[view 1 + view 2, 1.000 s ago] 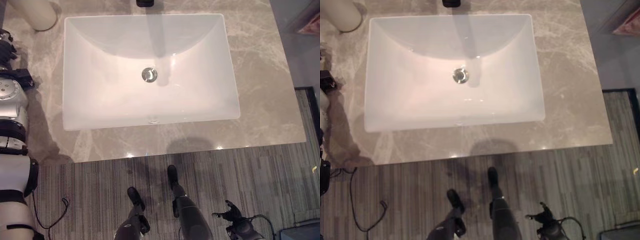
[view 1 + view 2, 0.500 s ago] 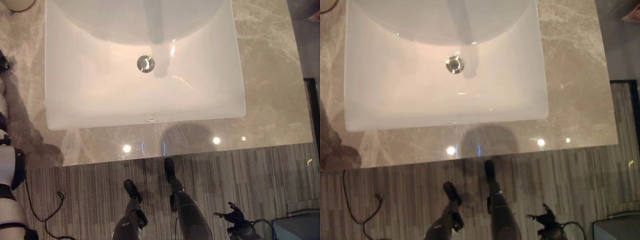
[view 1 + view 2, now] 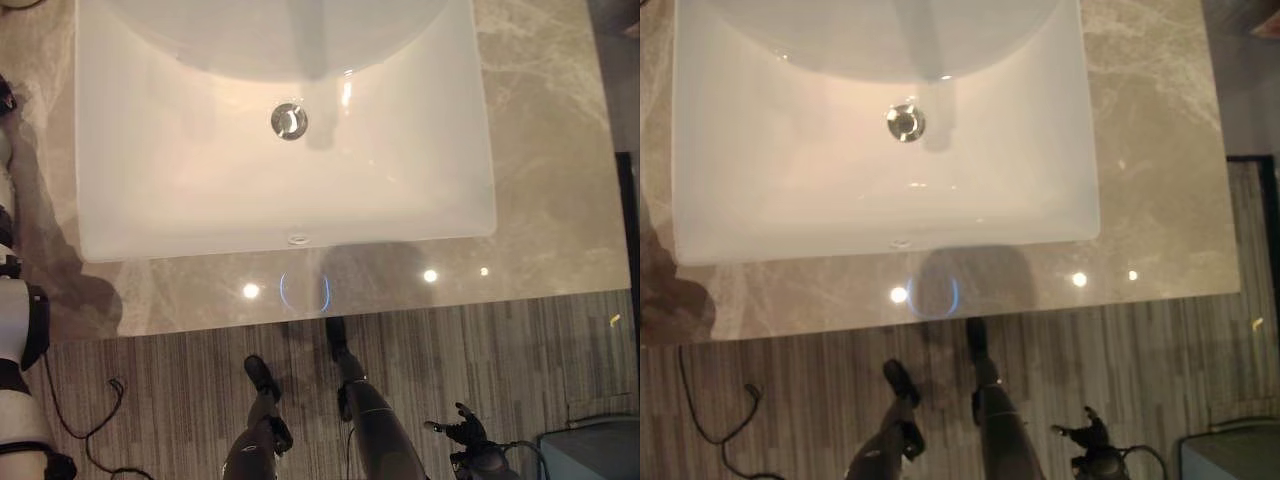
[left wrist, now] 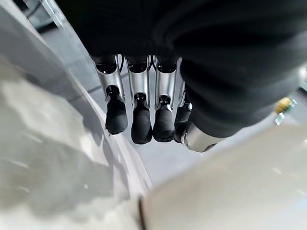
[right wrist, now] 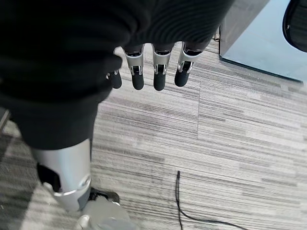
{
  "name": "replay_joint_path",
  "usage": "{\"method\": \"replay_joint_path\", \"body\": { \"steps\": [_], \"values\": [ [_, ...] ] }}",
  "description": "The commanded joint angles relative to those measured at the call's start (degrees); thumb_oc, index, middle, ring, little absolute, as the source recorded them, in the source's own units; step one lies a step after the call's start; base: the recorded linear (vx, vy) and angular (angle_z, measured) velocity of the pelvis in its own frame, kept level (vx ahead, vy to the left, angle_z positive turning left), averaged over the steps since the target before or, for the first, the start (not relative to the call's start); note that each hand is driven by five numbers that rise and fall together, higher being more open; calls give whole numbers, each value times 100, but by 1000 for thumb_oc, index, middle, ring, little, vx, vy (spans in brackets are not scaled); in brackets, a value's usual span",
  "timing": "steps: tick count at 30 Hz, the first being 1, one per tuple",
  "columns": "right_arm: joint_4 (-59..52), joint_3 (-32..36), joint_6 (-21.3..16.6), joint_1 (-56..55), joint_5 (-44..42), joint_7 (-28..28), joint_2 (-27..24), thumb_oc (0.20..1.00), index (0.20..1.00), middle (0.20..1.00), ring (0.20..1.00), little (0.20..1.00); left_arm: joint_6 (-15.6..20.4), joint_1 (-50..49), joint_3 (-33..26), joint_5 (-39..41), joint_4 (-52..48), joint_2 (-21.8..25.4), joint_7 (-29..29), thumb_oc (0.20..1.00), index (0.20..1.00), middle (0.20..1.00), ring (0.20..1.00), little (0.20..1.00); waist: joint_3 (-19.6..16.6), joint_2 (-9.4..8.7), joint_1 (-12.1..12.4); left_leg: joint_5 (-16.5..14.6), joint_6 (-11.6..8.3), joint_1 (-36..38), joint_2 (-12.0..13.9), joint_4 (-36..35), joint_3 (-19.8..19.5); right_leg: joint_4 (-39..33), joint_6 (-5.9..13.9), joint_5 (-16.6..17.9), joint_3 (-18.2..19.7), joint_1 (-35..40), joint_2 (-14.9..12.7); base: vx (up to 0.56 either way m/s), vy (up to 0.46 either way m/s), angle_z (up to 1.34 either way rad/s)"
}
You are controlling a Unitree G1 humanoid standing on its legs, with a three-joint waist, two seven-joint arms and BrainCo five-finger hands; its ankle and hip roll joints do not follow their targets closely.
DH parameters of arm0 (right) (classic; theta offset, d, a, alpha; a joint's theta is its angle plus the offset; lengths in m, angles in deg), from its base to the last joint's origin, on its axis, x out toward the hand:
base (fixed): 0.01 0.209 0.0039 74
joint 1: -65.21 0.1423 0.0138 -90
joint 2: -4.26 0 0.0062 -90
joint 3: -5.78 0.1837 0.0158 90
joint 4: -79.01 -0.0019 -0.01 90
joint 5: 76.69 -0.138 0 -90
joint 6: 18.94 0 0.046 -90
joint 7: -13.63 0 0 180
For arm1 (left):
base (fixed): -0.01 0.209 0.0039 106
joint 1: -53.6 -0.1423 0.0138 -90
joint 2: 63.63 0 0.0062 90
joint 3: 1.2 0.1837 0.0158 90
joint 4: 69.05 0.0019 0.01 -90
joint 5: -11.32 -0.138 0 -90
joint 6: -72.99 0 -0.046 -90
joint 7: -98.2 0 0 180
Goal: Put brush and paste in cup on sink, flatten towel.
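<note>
Left eye view: the white rectangular sink [image 3: 180,200] is set in a grey marbled worktop [image 3: 545,190] and occupies the upper part of the scene. A round metal drain [image 3: 289,120] sits near the middle of the basin. A small overflow opening [image 3: 298,239] shows on the basin wall nearest the robot. Bright light reflections lie on the worktop strip between the sink and the worktop's near edge. Brush, paste, cup and towel cannot be located on the visible part of the worktop or in the basin.

Below the worktop edge lies striped grey carpet [image 3: 520,350]. A pale blue-grey box [image 3: 590,455] stands on the floor at the lower right corner.

The right hand [image 3: 462,428] hangs low over the carpet, well apart from the worktop. In the right wrist view its fingers [image 5: 159,72] point down, extended and relaxed, holding nothing.

In the left wrist view the left hand [image 4: 144,103] hangs beside a pale grey surface, fingers curled closed side by side, dark tips down, holding nothing.
</note>
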Motion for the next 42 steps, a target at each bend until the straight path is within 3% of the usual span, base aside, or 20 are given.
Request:
{"method": "replay_joint_path", "body": {
  "steps": [1,12,24,27,28,29,30,31,33,34,37,38,39,42],
  "values": [
    [74,77,15,49,-65,50,-173,1000,1000,1000,1000,1000,165,341,240,-167,118,-11,-111,200,200,200,200,200,264,271,-90,226,-669,358,396,32,-330,-8,554,356,125,28,-58,10,-29,-6],
    [78,49,96,97,-25,-23,-279,1000,1000,1000,1000,1000,166,540,176,448,289,-320,173,200,200,200,200,200,197,443,-74,205,-693,534,438,32,-218,-8,500,300,150,94,-5,11,-28,-7],
    [69,79,86,31,-81,-32,-280,1000,1000,1000,1000,1000,132,719,326,652,370,-336,424,200,200,200,200,200,188,462,-123,230,-713,475,470,32,-204,-8,474,306,143,13,38,-1,-6,0],
    [107,104,107,-35,-33,-59,-288,1000,1000,1000,1000,1000,85,791,393,704,465,-277,522,200,200,200,200,200,174,473,-129,257,-729,460,496,32,-193,-8,468,304,152,-10,66,43,7,0],
    [137,152,115,-27,-66,-40,-298,1000,1000,1000,1000,1000,47,827,393,740,550,-211,531,200,200,200,200,200,139,527,-92,133,-776,508,532,32,-255,-8,521,159,181,39,107,33,-15,-2],
    [133,153,112,-24,-65,-41,-305,1000,1000,1000,1000,1000,51,836,391,745,562,-209,537,200,200,200,200,200,173,484,-120,281,-742,456,519,32,-185,-8,465,292,156,-13,94,120,30,-4],
    [147,168,117,-23,-80,-32,-293,1000,1000,1000,1000,1000,37,852,380,770,591,-187,536,200,200,200,200,200,138,527,-93,132,-783,507,544,32,-248,-8,516,159,190,36,115,-66,-57,-5],
    [150,188,112,-15,-106,-28,-295,1000,1000,1000,1000,1000,19,873,380,770,661,-148,539,200,200,200,200,200,170,488,-123,292,-757,460,539,32,-159,-8,458,293,172,-22,110,121,28,-5],
    [190,228,108,-23,-151,-13,-308,1000,1000,1000,1000,1000,-35,1012,444,771,832,-49,539,200,200,200,200,200,122,543,-99,161,-814,511,571,32,-205,-8,509,153,221,15,147,44,-13,-7],
    [186,229,105,-21,-150,-13,-314,1000,1000,1000,1000,1000,-33,1015,439,771,838,-51,538,200,200,200,200,200,155,500,-127,307,-778,459,558,32,-133,-8,454,286,195,-36,134,-48,-50,-9],
    [233,257,110,-67,-168,-7,-337,1000,1000,1000,1000,1000,-71,1076,449,827,939,14,538,200,200,200,200,200,142,534,-121,335,-796,453,571,32,-140,-8,447,271,182,-40,154,43,-6,-7],
    [276,297,120,-126,-167,-16,-343,1000,1000,1000,1000,1000,-85,1102,426,868,969,54,529,200,200,200,200,200,100,594,-88,199,-843,500,591,32,-221,-8,495,130,203,11,169,52,-7,-4],
    [292,303,129,-130,-169,-7,-357,1000,1000,1000,1000,1000,-89,1120,427,875,1001,58,518,200,200,200,200,200,124,566,-106,359,-813,446,583,32,-156,-8,435,258,162,-37,157,38,-4,-2],
    [322,321,131,-164,-181,-16,-379,1000,1000,1000,1000,1000,-111,1187,474,850,1078,159,490,200,200,200,200,200,101,611,-93,355,-821,424,586,32,-180,-8,434,260,151,-46,151,-21,-15,0]
  ]
}}
